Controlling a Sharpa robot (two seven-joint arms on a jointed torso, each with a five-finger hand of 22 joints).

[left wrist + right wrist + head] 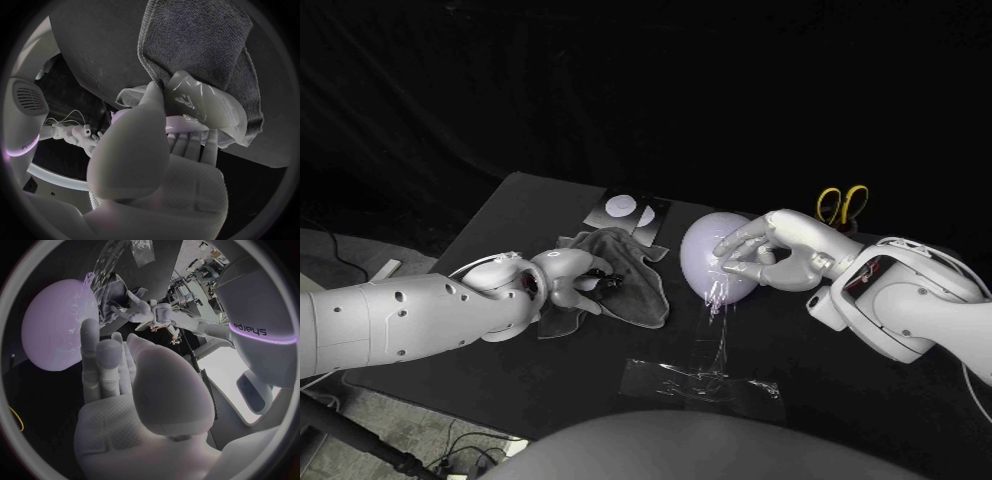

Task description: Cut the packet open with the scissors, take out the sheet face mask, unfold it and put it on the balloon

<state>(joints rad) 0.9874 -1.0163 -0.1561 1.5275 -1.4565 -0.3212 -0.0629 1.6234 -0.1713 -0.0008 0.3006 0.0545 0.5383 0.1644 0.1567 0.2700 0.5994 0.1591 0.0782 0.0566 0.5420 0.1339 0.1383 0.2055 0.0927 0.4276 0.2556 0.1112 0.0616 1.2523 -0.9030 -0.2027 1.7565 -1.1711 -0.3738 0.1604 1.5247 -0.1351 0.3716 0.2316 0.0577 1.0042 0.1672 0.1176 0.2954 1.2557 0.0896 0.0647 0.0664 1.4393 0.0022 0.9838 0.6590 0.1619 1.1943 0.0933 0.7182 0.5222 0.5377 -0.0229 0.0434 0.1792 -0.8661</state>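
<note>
At the left we see the left hand [564,280] low over a crumpled grey cloth [629,270] on the black table [531,215]. In the left wrist view its thumb and fingers stand part open on either side of a translucent, glossy piece [203,107] that lies against the cloth's folded edge, and the fingers are not yet clamped on that piece.

Just beyond the cloth, toward the table's far edge, lies a dark card with white round patches [626,212]. We cannot tell whether it is the packet.

Next comes the pale balloon [701,240], standing near the table's middle. The sheet face mask [718,300] shows as a clear, shiny film on the balloon's near side. It trails down in a thin strand to a flat, wrinkled clear sheet [697,380] on the table in front.

The right hand [773,250] rests against the balloon's right flank, fingers close together and touching the film-covered surface. We cannot tell whether they pinch the film or only press on it.

Farthest right, behind that hand, the scissors [844,203] stand upright with yellow handles up, well apart from both hands.
</note>
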